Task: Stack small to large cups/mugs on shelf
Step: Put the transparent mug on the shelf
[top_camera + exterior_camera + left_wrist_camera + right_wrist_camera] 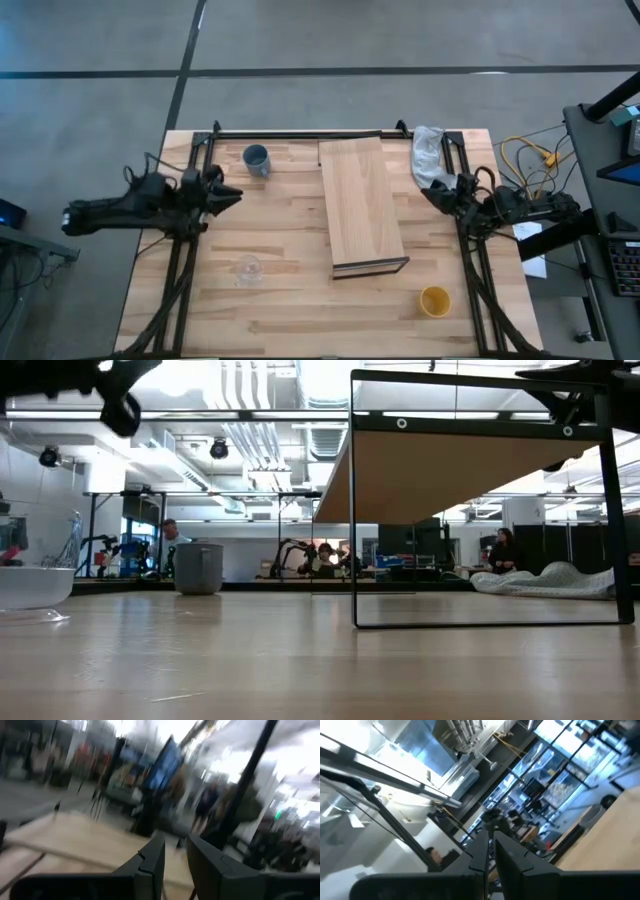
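A blue-grey mug (256, 159) stands upright on the tabletop at the far left; it also shows in the low view (198, 568). A small clear glass cup (248, 270) stands nearer, on the left (30, 585). A yellow-orange cup (435, 300) stands upright at the near right. The shelf (362, 205) is a light-wood board raised on a black frame in the middle (470, 470). My left gripper (236, 195) hovers right of the table's left edge, between mug and glass, its fingers a little apart (175, 845), empty. My right gripper (425, 190) is shut and empty (490, 837), right of the shelf.
A white cloth (428, 155) lies crumpled at the far right corner, just beyond my right gripper. Black frame rails (190, 260) run along the table's left and right sides. People and equipment show in the room behind the table.
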